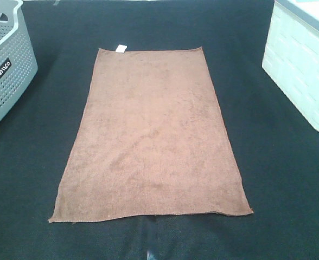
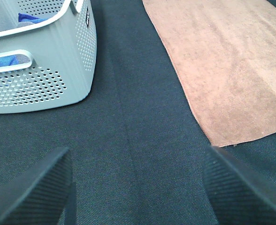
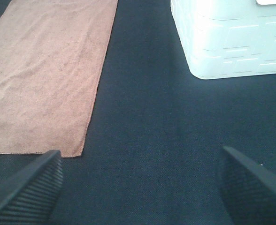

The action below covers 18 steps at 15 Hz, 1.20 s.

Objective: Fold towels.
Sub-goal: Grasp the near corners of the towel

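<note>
Towel (image 1: 151, 135) is spread flat between basket (image 1: 5, 65) at left and bin (image 1: 303, 65) at right, tag (image 1: 120, 49) at the far edge. Left gripper (image 2: 135, 157) and right gripper (image 3: 140, 157) are held open, empty.

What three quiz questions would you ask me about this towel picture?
1. Pick one: the white tag sits on the brown towel at A) the short edge far from the robot, B) the short edge near the robot, C) a long side.
2. True or false: the towel is already folded in half.
3. Fill in: the left gripper and the right gripper are both ____.
Key: 1 A; 2 false, it lies flat; 3 open.
</note>
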Each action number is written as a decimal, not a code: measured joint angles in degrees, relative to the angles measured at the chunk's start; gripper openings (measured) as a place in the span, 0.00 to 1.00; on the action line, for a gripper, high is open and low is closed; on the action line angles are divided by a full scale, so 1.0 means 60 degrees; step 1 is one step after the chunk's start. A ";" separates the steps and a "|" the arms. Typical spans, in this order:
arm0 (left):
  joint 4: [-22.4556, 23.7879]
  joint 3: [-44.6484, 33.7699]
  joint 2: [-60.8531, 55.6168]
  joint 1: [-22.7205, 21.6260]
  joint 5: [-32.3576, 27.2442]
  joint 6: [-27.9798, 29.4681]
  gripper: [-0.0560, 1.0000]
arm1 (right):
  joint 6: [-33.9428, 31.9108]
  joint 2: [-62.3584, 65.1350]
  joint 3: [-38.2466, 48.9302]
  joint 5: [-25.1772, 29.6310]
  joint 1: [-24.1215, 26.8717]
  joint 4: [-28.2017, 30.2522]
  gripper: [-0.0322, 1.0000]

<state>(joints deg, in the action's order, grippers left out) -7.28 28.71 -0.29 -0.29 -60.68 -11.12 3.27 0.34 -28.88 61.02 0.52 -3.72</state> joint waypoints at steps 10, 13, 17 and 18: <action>0.0000 0.0000 0.0000 0.0000 0.0000 0.0000 0.75 | 0.0000 0.0000 0.0000 0.0000 0.0000 0.0000 0.84; 0.0000 0.0010 0.0000 0.0000 0.0076 0.0000 0.75 | 0.0000 -0.0010 -0.0010 -0.0010 0.0000 0.0000 0.84; -0.0363 0.0038 0.1117 0.0000 0.2750 0.0248 0.75 | 0.0000 -0.1872 -0.0306 -0.1003 0.0000 -0.0191 0.84; -0.0783 -0.0086 0.1595 0.0000 0.3657 0.0449 0.75 | 0.0000 -0.2559 -0.0306 -0.1203 0.0000 -0.0306 0.84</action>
<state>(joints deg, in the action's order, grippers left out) -11.97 28.19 9.28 -0.29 -38.73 -8.42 3.27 -15.01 -30.71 53.80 0.52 -5.56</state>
